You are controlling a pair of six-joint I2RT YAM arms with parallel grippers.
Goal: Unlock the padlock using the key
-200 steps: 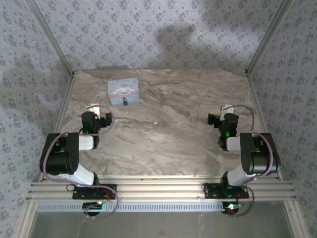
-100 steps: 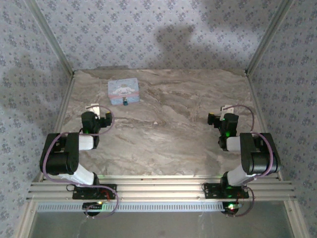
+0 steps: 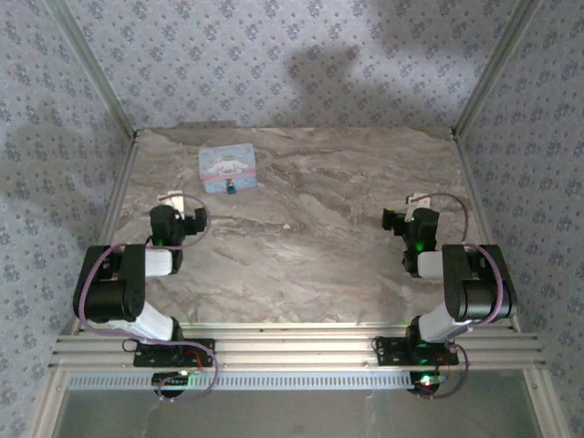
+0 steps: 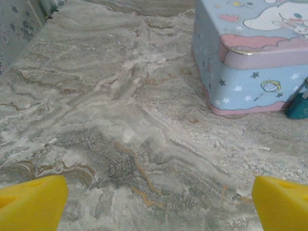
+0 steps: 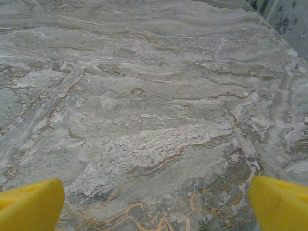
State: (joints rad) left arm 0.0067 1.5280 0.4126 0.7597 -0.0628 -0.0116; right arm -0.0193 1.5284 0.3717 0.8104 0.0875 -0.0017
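Note:
The padlock (image 3: 232,189) is a tiny dark teal lock sitting against the front of the pale blue cartoon tin (image 3: 227,168) at the back left. In the left wrist view, the padlock (image 4: 299,107) peeks in at the right edge beside the tin (image 4: 250,72). My left gripper (image 3: 178,204) rests low over the table, short of the tin and to its left, open and holding nothing (image 4: 159,207). My right gripper (image 3: 408,206) hovers over bare marble on the right, also open and holding nothing (image 5: 159,207). A tiny pale speck (image 3: 286,226) lies mid-table; I cannot tell whether it is the key.
The marble-patterned tabletop (image 3: 319,255) is bounded by patterned walls and metal posts on the left (image 3: 119,196) and right (image 3: 470,182). The tin stands as the one bulky object, near the back left corner.

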